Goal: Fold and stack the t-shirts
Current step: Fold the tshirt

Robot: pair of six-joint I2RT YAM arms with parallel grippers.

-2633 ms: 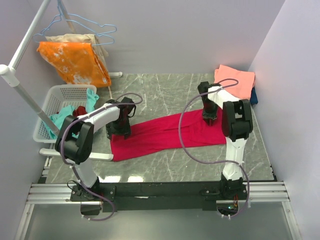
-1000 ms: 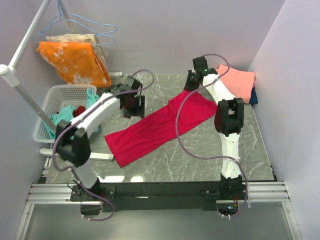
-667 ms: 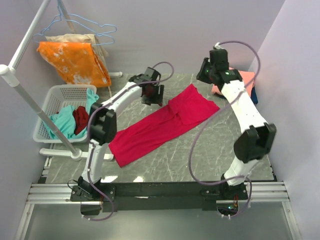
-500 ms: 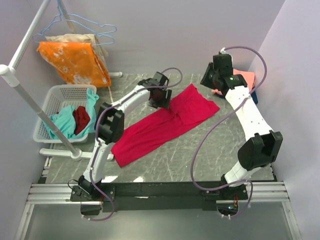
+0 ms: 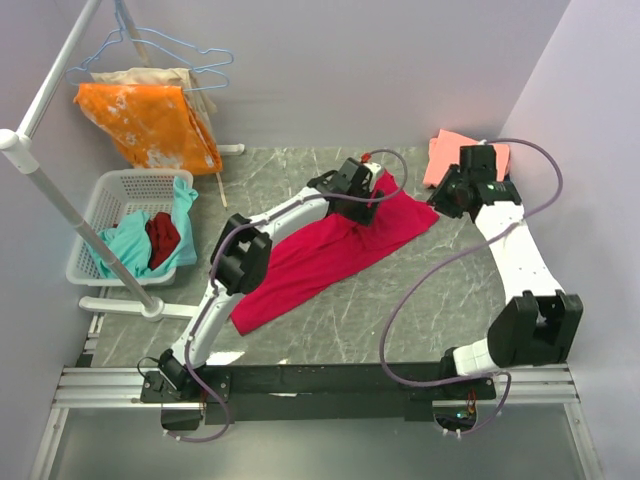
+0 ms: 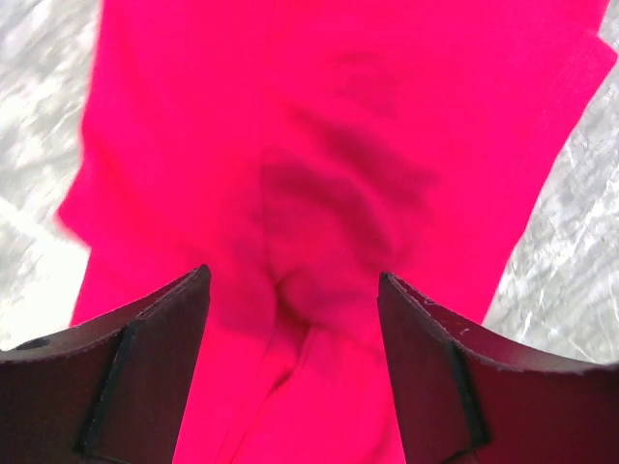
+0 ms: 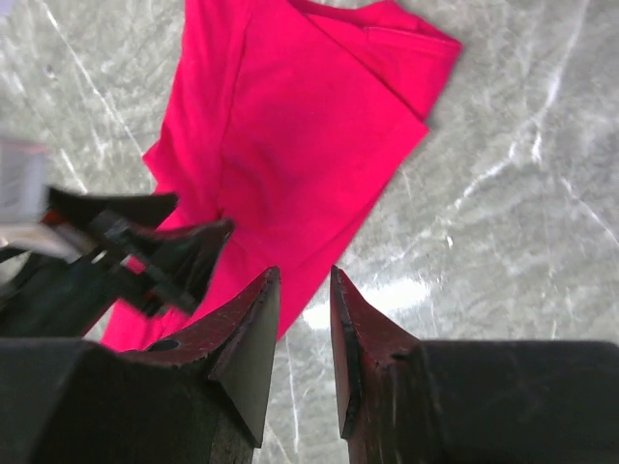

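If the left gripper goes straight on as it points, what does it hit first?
Most likely the crimson t-shirt: the left gripper points at its wrinkled middle, jaws open, nothing between. How far off it is, unclear.

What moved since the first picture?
The red t-shirt had its right end swung toward the back, so now it lies slanted. Both grippers let go of it. The left gripper crossed over to hover above its far part, open. The right gripper pulled away, near the pink t-shirt. The basket and orange cloth stayed put.
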